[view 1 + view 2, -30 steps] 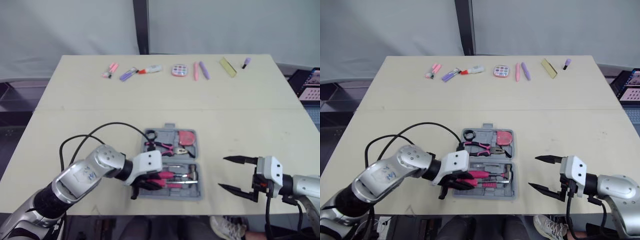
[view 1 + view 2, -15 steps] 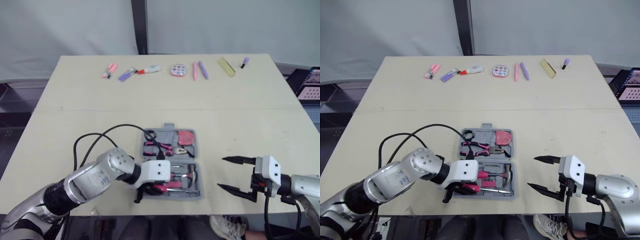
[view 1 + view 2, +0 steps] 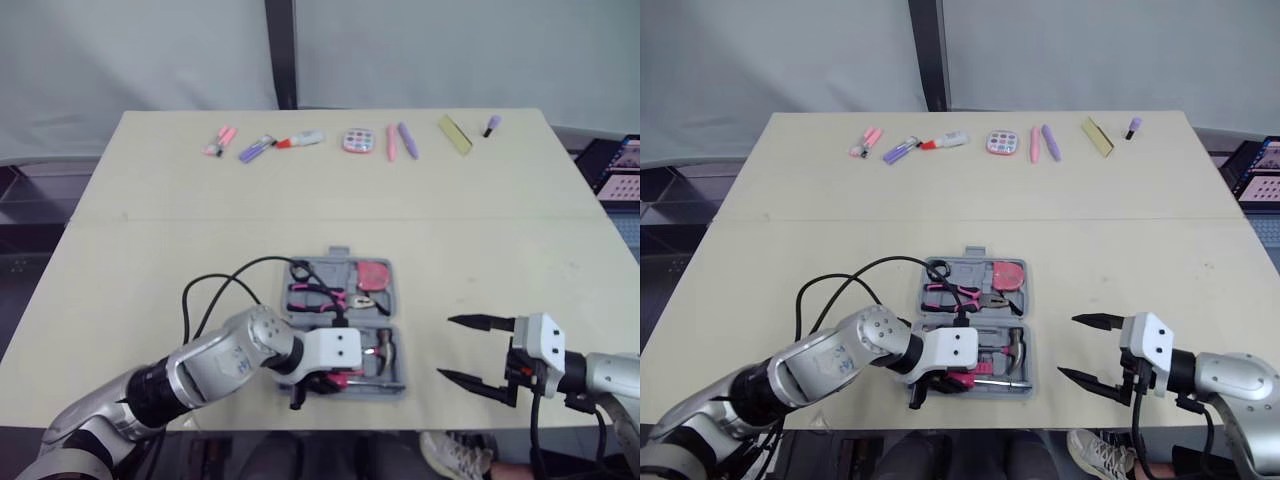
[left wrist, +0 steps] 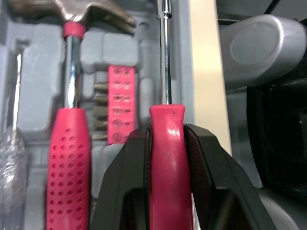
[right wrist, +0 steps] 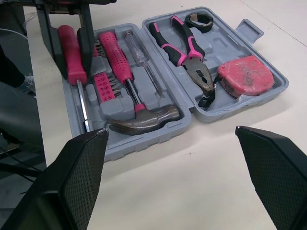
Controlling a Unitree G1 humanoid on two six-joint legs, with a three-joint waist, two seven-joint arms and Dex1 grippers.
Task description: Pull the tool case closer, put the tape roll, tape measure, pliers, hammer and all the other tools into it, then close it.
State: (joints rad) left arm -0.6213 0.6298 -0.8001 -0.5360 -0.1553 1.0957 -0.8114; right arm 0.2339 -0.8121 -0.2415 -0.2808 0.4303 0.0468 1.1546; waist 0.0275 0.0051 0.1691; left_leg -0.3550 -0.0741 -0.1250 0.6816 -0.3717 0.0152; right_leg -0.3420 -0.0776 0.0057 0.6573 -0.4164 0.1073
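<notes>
One tool case [image 5: 271,90] lies open on the table [image 3: 150,200], holding one hammer [image 5: 144,120], one pliers [image 5: 184,48], one tape measure [image 5: 245,75] and one tape roll [image 5: 199,20]. The left gripper [image 4: 167,139] clamps one pink screwdriver [image 5: 70,52] at the case's front edge. The right gripper [image 3: 447,348] hovers right of the case, fingers spread.

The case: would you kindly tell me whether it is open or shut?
Open: the case lies spread flat, hammer and pliers showing inside.
</notes>
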